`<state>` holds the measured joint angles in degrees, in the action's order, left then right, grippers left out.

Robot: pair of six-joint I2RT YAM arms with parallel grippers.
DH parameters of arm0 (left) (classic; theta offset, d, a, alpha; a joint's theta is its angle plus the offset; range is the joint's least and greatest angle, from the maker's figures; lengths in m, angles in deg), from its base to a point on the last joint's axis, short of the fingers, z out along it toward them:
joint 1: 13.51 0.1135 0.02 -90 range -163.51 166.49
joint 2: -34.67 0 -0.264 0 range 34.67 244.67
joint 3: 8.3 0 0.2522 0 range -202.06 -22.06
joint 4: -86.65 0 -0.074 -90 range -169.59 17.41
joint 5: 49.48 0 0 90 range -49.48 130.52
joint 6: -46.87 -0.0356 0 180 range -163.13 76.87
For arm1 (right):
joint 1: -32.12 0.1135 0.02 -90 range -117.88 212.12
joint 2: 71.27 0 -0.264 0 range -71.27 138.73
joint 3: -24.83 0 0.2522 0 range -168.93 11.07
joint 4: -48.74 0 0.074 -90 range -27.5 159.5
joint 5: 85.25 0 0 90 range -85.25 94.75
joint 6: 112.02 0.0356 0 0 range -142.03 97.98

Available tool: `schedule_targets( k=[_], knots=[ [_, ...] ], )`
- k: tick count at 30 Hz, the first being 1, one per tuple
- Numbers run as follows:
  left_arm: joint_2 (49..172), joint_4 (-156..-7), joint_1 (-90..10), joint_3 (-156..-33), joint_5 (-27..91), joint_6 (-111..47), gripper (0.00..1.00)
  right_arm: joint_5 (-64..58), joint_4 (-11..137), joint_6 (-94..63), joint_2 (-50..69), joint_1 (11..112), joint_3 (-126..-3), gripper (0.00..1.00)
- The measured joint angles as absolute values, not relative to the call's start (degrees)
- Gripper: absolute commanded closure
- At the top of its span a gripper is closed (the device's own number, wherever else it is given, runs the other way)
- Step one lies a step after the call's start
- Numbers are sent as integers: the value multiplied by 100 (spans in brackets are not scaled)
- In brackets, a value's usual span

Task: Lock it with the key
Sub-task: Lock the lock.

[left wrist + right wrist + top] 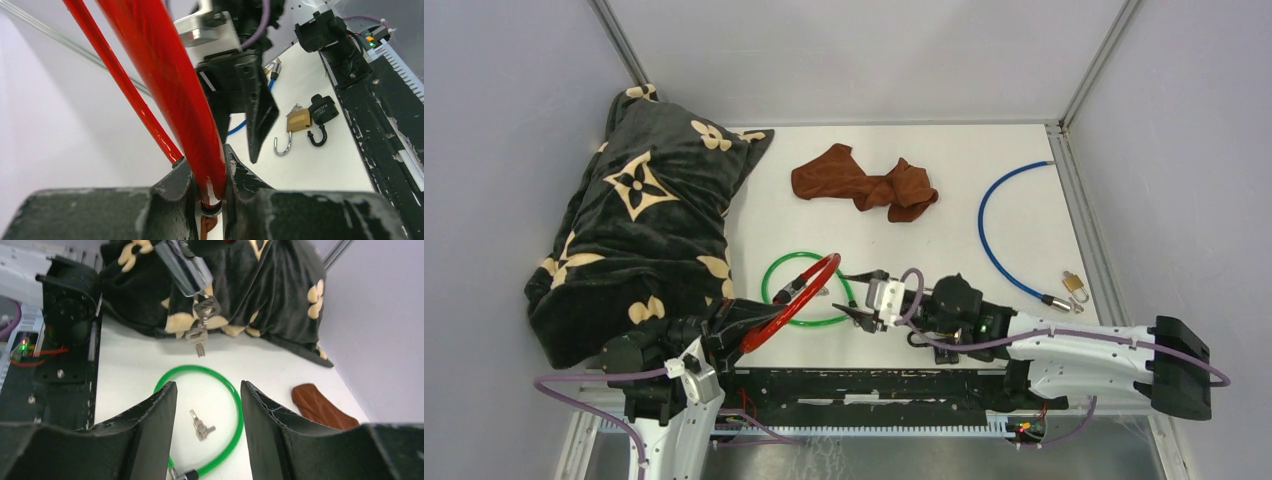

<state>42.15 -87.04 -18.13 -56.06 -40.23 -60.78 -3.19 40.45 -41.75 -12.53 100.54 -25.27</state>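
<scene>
Two arms share this: left gripper [212, 192] clamps the red cable lock [789, 300] aloft, its barrel [185, 265] and keys [201, 322] dangling just ahead of the right gripper [207, 387] — jaws apart, empty. Centre on the key at the barrel before closing.

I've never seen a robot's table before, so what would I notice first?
First comes the bright red cable, held up at the front middle by the left gripper. Keys dangle from its shiny metal end, just ahead of the open right gripper. Next come the big black blanket with cream flowers, heaped on the left, and the green ring, lying flat in the middle.
</scene>
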Motion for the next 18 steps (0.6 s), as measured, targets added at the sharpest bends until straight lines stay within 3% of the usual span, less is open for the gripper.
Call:
schedule_targets(
  k=[6, 13, 18],
  knots=[
    [4215, -8850, -1813, -5566, -3874, -5918, 98, 865, 1547, -4448, -1148, 10904, -1292, 46],
    [4215, -9108, -1813, -5536, -3726, -5699, 98, 1558, -1257, -5650, 109, 11459, -1253, 49],
    [4215, -9217, -1813, -5536, -3616, -5597, 98, 1742, -2031, -6614, 1092, 11717, -1323, 49]
  ],
)
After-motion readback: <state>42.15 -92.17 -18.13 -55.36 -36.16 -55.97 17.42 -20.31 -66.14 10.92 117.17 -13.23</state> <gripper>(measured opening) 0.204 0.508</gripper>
